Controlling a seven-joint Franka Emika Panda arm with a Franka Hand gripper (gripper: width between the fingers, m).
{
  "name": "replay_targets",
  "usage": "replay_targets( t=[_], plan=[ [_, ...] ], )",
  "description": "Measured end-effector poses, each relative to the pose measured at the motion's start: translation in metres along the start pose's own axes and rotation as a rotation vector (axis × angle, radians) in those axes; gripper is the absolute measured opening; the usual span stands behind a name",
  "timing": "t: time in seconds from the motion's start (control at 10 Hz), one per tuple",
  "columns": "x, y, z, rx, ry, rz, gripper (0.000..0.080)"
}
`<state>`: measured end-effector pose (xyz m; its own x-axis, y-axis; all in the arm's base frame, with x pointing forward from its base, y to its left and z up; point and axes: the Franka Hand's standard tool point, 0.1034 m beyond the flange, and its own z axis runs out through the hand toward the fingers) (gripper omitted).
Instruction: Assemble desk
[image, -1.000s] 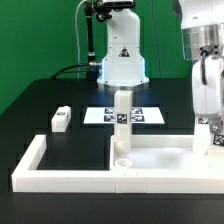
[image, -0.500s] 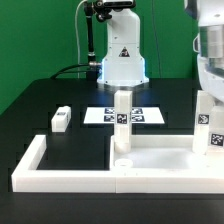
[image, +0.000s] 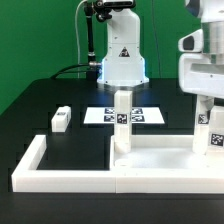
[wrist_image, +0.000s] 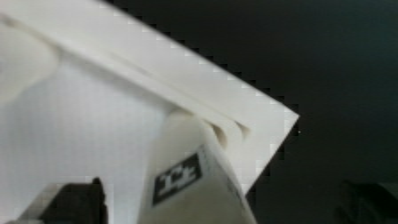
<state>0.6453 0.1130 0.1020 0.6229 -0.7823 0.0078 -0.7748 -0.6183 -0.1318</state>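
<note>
Desk tabletop panel is seen lying flat inside the U-shaped rail. Three legs are counted upright on it; one leg lies apart. The hand, raised above the third leg, is spread wide, nothing held.

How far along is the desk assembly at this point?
Three short square white legs, one mid-frame and two at the exterior view's right, stand upright on the flat white tabletop panel. The gripper holds nothing. One loose leg lies on the black table, not yet attached.

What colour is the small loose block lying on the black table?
White small loose block, clearest in the exterior view.
</note>
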Motion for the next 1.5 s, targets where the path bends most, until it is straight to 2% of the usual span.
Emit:
replay_targets(
  t=[0.1, 0.4, 0.5, 0.6, 0.7, 0.8, 1.0, 1.2, 1.5],
  plan=[
    [0.004, 0.005, 0.004, -0.012, 0.005, -0.151, 0.0648],
    [0.003, 0.003, 0.004, -0.007, 0.015, -0.141, 0.0648],
    [0.003, 0.003, 0.004, -0.005, 0.013, -0.073, 0.0527],
    [0.003, 0.003, 0.005, -0.004, 0.013, 0.017, 0.0341],
    [0.002, 0.004, 0.005, -0.008, 0.01, 0.09, 0.0341],
    [0.002, 0.004, 0.005, -0.008, 0.01, 0.195, 0.0292],
    [0.0, 0.002, 0.005, 0.002, 0.001, 0.541, 0.0292],
    [0.003, -0.001, 0.005, 0.035, -0.045, 0.886, 0.0292],
    [0.016, 0.005, 0.004, 0.042, -0.041, 1.112, 0.0293]
  ],
)
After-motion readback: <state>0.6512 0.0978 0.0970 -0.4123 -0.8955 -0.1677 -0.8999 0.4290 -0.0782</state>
